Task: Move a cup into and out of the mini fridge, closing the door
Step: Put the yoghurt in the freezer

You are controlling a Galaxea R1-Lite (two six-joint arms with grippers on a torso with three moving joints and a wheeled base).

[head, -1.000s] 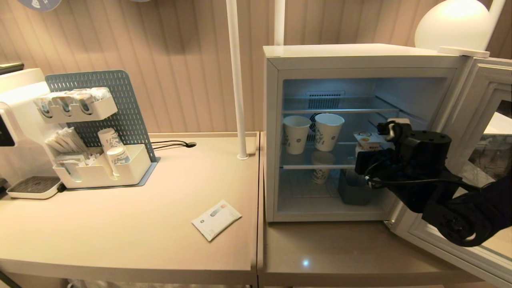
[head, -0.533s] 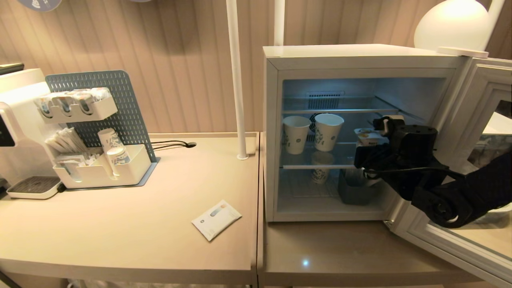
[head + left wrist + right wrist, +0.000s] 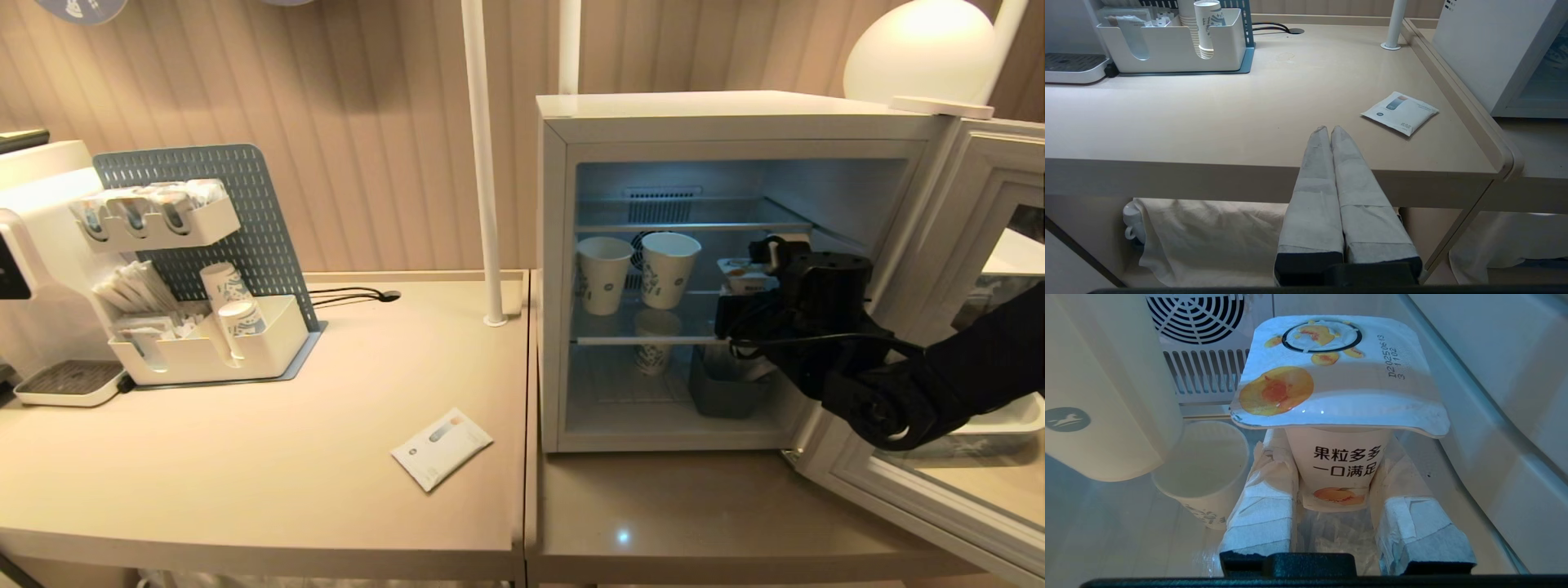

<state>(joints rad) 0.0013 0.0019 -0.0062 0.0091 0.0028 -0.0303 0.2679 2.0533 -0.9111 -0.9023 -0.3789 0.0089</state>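
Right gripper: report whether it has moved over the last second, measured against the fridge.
Yes. The right gripper, shut on the cup, has moved left and down, deeper into the mini fridge, toward its middle shelf.

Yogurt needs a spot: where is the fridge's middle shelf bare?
Bare at the right, between the tilted white paper cup and the fridge's right inner wall, where the right claw holds the small white yogurt cup. The left is crowded with paper cups.

A packet (image 3: 442, 448) lies flat on the table (image 3: 245, 457); a white organiser (image 3: 208, 347) with paper cups (image 3: 231, 306) stands before a blue pegboard (image 3: 245, 212); a lamp (image 3: 918, 49) glows behind.
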